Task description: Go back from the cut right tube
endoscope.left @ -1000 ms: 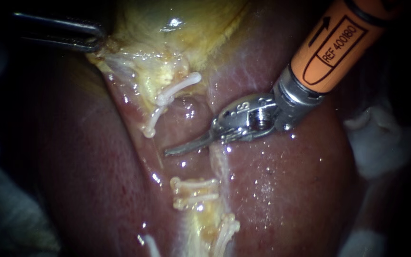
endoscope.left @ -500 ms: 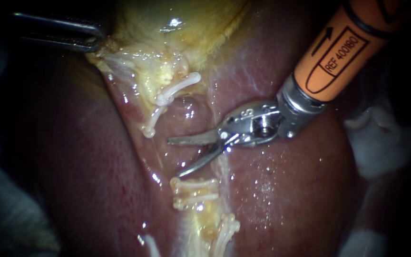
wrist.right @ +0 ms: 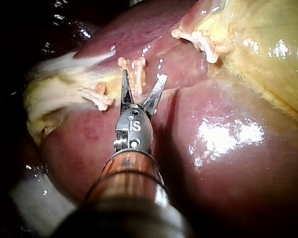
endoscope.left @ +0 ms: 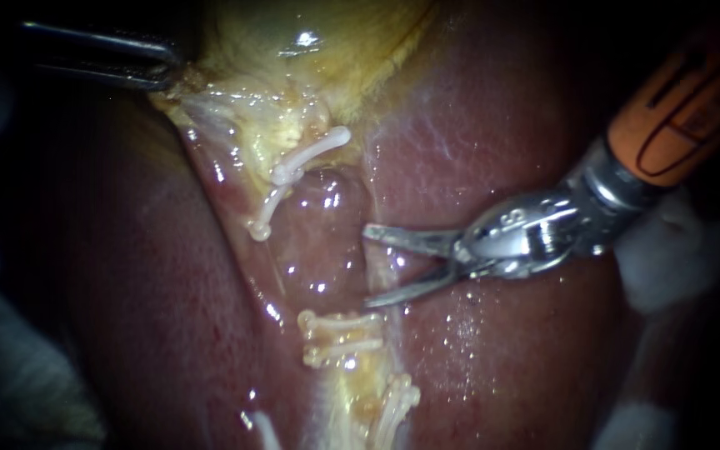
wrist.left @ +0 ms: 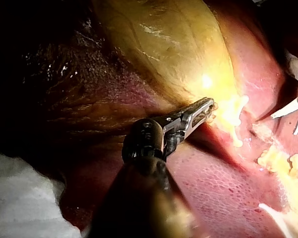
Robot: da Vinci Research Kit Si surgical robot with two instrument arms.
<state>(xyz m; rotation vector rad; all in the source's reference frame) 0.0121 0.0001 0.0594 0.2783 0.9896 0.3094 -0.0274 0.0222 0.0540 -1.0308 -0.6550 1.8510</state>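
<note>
In the endoscope view my right instrument (endoscope.left: 368,267) comes in from the upper right, its two thin blades open with nothing between them. They lie over the liver just right of the gap between the upper white clip (endoscope.left: 302,165) and the lower clips (endoscope.left: 339,337). A pale stump of the cut tube (endoscope.left: 387,292) runs down from the lower clips. My left instrument (endoscope.left: 164,71) is at the upper left, shut on the edge of the yellow gallbladder (endoscope.left: 310,50). The left wrist view shows its jaws (wrist.left: 202,110) pinching that tissue. In the right wrist view the open blades (wrist.right: 142,82) sit short of the clips (wrist.right: 134,69).
Dark red liver (endoscope.left: 493,350) fills the lower and right parts of the view. More white clips (endoscope.left: 393,400) sit lower on the pale strand. White gauze (endoscope.left: 656,258) lies at the right, under the right instrument's orange shaft (endoscope.left: 677,117).
The right instrument's blades went from shut to open, and it has drawn back to the right, away from the gap between the clips. The left instrument has held still.
</note>
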